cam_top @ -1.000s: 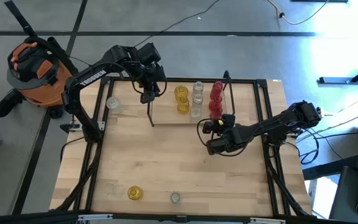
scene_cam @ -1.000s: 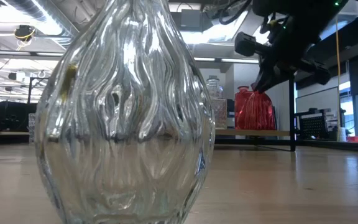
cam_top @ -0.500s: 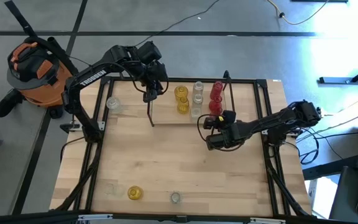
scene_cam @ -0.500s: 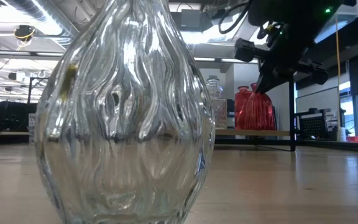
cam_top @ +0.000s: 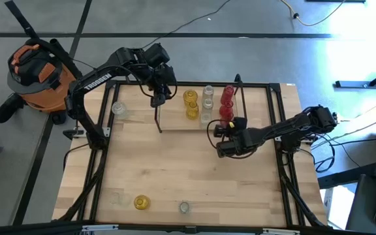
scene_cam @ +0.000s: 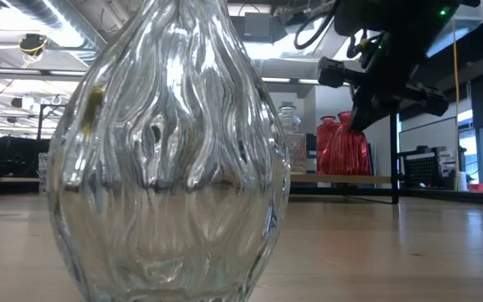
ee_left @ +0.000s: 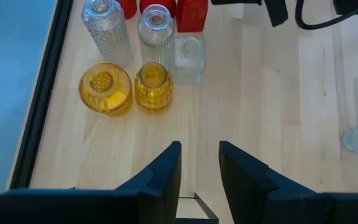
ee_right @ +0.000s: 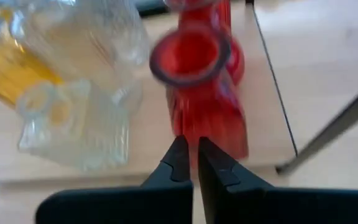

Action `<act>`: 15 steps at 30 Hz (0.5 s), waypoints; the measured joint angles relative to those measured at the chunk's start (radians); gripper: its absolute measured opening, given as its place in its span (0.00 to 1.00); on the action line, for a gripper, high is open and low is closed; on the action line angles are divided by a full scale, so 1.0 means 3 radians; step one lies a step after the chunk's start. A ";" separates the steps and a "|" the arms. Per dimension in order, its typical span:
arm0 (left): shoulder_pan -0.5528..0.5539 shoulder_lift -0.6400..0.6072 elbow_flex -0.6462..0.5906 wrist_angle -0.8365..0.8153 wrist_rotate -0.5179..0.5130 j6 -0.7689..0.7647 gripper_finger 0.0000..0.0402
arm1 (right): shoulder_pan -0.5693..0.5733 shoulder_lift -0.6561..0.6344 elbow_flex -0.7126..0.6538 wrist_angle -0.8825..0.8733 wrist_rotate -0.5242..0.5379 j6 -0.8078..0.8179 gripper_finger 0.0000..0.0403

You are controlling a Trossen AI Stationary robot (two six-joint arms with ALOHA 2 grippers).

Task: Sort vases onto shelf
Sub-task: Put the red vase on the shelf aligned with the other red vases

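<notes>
The shelf (cam_top: 175, 123) is a light board in a black wire frame at the table's far middle. On it stand two yellow vases (ee_left: 105, 90), clear vases (ee_left: 156, 28) and red vases (cam_top: 227, 98). My right gripper (ee_right: 193, 152) is shut, slanting down, right before the nearest red vase (ee_right: 194, 87), coming from the near side (cam_top: 232, 125). My left gripper (ee_left: 199, 158) is open and empty above the shelf's left end (cam_top: 156, 99). Loose vases stand on the table: a clear one (cam_top: 119, 109), a yellow one (cam_top: 141, 203) and another clear one (cam_top: 184, 207). My right gripper points its shut fingertips (ee_right: 180, 149) at the upper part of the nearest red vase (ee_right: 211, 134), slanting down from the table's near side. I cannot tell whether they touch it. The vase stands upright on the shelf.
The shelf's upright black posts (cam_top: 237, 85) rise beside the red vases and at its near left corner (cam_top: 158, 121). In the low view a clear vase (scene_cam: 166, 151) stands right before the camera and hides much. Bare tabletop (cam_top: 175, 170) lies between the shelf and the near vases.
My right gripper has crept a little toward the far edge, closer to the red vases, staying shut. The vases on the shelf stand as before.
</notes>
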 joint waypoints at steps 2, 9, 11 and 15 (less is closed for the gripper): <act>-0.0001 0.0000 0.0000 0.0000 -0.0001 -0.0010 0.25 | 0.0041 0.0000 0.0000 0.0018 -0.0124 0.0001 0.00; -0.0001 0.0000 0.0000 0.0034 0.0000 -0.0009 0.25 | 0.0022 0.0025 0.0000 0.0024 -0.0238 -0.0012 0.00; -0.0001 0.0000 0.0000 0.0052 0.0000 -0.0009 0.25 | -0.0036 0.0052 0.0000 0.0019 -0.0247 -0.0014 0.00; 0.0000 0.0001 0.0000 0.0073 0.0000 -0.0007 0.25 | -0.0171 0.0128 -0.0001 0.0148 -0.0268 -0.0034 0.00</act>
